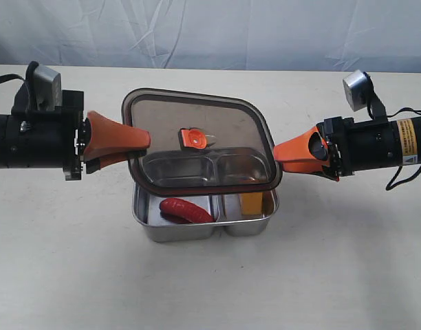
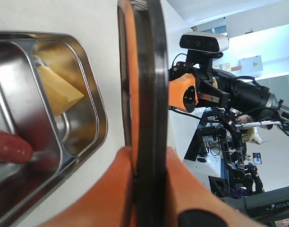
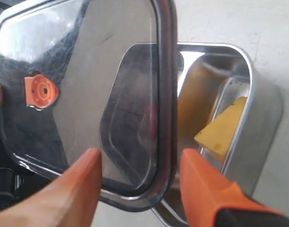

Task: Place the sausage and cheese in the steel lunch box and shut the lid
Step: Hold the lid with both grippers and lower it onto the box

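Note:
The steel lunch box (image 1: 197,237) sits mid-table with the red sausage (image 1: 186,210) in its left compartment and the yellow cheese (image 1: 250,203) in its right one. The dark translucent lid (image 1: 197,113), with an orange valve (image 1: 193,139), hangs tilted over the box's rear half. My left gripper (image 1: 143,146) is shut on the lid's left edge (image 2: 147,71). My right gripper (image 1: 279,155) stands open at the lid's right corner. Its fingers (image 3: 83,175) straddle the lid rim (image 3: 165,94) without touching it. The cheese (image 3: 225,130) shows beyond.
The table (image 1: 334,275) is bare cream cloth around the box, with a pale backdrop behind. The right arm with its camera (image 2: 201,42) faces the left wrist view across the lid.

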Robot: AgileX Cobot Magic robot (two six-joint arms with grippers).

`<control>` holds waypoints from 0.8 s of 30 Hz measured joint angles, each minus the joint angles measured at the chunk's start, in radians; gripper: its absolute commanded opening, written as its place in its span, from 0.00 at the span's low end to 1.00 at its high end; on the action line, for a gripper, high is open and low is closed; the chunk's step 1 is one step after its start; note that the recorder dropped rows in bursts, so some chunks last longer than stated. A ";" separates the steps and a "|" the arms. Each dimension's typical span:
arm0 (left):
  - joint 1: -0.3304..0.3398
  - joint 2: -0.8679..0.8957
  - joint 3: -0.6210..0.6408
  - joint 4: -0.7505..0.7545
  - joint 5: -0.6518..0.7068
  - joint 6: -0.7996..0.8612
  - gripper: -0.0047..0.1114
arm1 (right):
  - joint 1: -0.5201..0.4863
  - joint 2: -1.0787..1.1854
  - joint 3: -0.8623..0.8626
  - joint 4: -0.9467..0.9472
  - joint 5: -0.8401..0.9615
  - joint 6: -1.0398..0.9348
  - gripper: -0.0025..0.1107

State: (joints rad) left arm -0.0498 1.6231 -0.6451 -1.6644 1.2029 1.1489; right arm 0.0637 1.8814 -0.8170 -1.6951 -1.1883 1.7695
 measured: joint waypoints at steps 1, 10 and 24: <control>0.000 0.000 0.000 0.000 0.000 0.000 0.04 | 0.000 0.015 -0.002 0.010 -0.004 -0.001 0.46; 0.000 -0.002 0.000 -0.007 0.002 0.000 0.04 | -0.002 0.045 -0.004 0.101 0.006 -0.031 0.03; 0.006 0.011 0.000 0.027 0.007 0.022 0.04 | 0.018 -0.017 -0.004 0.035 0.071 -0.035 0.02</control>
State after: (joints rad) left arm -0.0441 1.6344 -0.6451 -1.6369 1.2103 1.1706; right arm 0.0818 1.8643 -0.8208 -1.6598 -1.1174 1.7341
